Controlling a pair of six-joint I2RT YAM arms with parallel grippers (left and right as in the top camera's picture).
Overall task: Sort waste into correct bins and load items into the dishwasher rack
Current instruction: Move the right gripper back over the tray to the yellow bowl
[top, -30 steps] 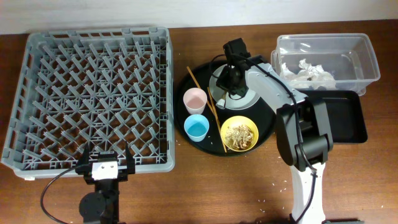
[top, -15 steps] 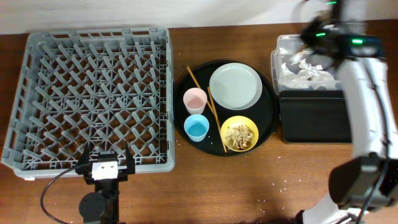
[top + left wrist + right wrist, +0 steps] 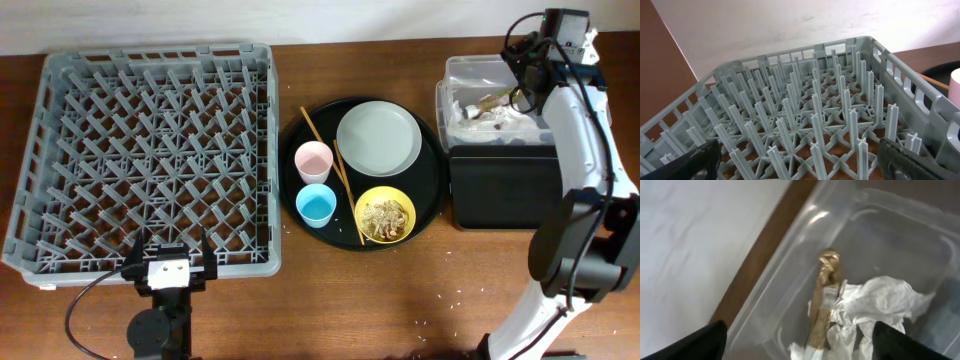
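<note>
At the near edge of the bench, toward its left corner, the left arm sits just in front of the dishwasher rack. The left jaws are spread wide with nothing between them, their dark tips showing only at the lower corners of the left wrist view, which looks across the rack's pegs. A few rice-like crumbs lie loose on the bench nearer the right corner.

The grey rack fills the left half of the bench, empty of dishes. Beside it, in the middle, the round black tray carries the yellow bowl with the beige food scraps inside it, and the blue cup to the bowl's left. Farther back stand the pink cup and the plate. The two chopsticks lie slantwise between the cups and the plate.

On the right, the shallow black rectangular tray lies just in front of the clear tub, which sits in the far right corner. The white napkins and the gold wrapper lie in the tub, apparently touching. The right arm reaches over that corner; the right jaws hang above the tub, parted and gripping nothing.
</note>
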